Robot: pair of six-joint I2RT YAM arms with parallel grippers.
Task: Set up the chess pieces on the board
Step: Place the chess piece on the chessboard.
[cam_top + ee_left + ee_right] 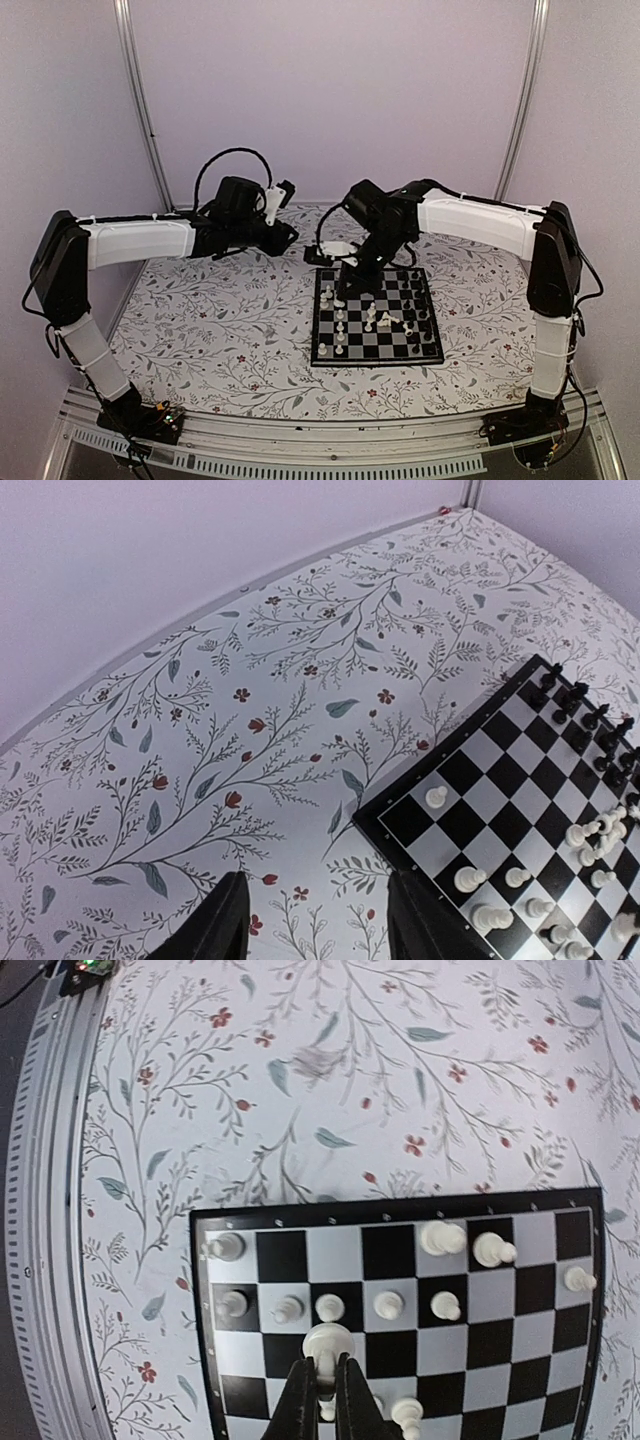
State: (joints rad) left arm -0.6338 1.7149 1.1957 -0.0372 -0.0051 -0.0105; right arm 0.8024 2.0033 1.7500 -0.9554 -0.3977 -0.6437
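Note:
The board (372, 361) lies right of the table's middle; it also shows in the left wrist view (480, 770) and the right wrist view (400, 1206). White chess pieces (388, 1305) stand in two rows along one side. Black pieces (575, 700) line the opposite side. A few white pieces (385, 320) lie jumbled mid-board. My right gripper (325, 1372) is shut on a white piece (327, 1342), held just above the third row from the white side. My left gripper (318, 930) hovers open over the floral table beside the board's corner, with nothing between its fingers (215, 925).
The board rests on a floral-patterned tabletop (220, 330). A metal rail (40, 1210) runs along the near edge, and pale walls enclose the back and sides. My left arm (140, 240) reaches in from the left at mid-height.

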